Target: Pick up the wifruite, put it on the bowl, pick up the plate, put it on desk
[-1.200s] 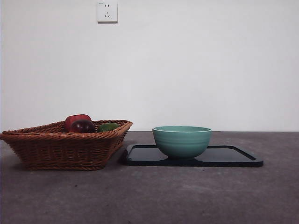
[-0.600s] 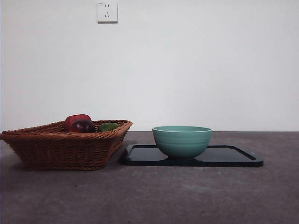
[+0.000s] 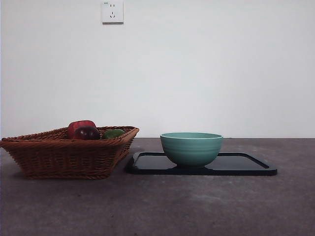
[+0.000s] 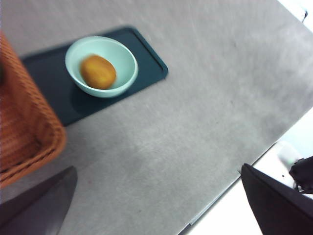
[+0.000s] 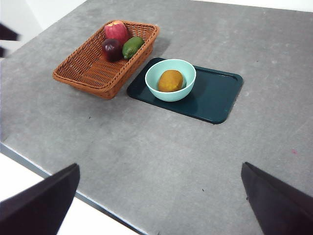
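A: Right wrist view, left to right: wicker basket [image 5: 100, 61] w/ a red fruit [image 5: 116, 30], a dark red-purple fruit [image 5: 112, 49] and a green fruit [image 5: 132, 47], then the bowl [image 5: 170, 90] w/ the wifruite [image 5: 170, 81] inside it, only the bowl sitting on the black plate [image 5: 215, 98], which lies flat on the surface [image 5: 161, 161].

B: So we judge step one done. Hands?

A: Right hand [image 5: 161, 205]: jaws spread wide apart, gripping nothing, high above the near edge of the surface. Left hand [image 4: 159, 205]: also wide open and empty, up high, off by the surface edge.

B: What does the next move turn on, in our view?

A: The plate. Its long axis runs away from the basket, bowl at the basket end, so the bare end points away from the basket. From the right wrist cam that bare end sits ahead of the hand, approx. centred. From the left cam the plate [image 4: 146, 63] is ahead and to the left, w/ the basket [image 4: 24, 132] beside it.

B: So the right arm looks better placed?

A: We think so, but can't tell for sure which is nearer. Front view shows no arm at all.
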Controlling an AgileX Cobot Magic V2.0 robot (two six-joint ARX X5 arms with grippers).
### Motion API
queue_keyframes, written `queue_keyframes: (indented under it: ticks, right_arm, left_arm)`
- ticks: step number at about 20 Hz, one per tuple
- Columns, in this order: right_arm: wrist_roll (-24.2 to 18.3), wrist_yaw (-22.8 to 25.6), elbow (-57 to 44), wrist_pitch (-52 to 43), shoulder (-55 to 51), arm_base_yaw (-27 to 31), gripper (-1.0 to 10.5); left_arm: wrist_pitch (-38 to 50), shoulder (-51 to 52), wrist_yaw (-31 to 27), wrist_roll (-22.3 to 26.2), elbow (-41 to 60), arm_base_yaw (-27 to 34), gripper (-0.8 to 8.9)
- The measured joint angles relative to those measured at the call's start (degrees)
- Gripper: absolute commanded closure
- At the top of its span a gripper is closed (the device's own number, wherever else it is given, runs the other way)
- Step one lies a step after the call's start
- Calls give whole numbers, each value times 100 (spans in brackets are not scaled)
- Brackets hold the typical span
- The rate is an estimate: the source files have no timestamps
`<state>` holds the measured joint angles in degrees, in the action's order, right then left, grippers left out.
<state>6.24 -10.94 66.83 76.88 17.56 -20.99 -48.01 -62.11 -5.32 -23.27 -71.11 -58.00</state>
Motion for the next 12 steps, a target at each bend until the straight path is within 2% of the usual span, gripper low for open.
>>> queue_keyframes:
  ticks: [5, 12]
  right_arm:
    - [-2, 2, 0, 0, 0, 0, 385]
    - [0, 2, 0, 0, 0, 0, 385]
  left_arm:
    - [-542, -1539, 125, 13, -1176, 168, 188]
    - [-1226, -3322, 127, 299, -2658, 658, 188]
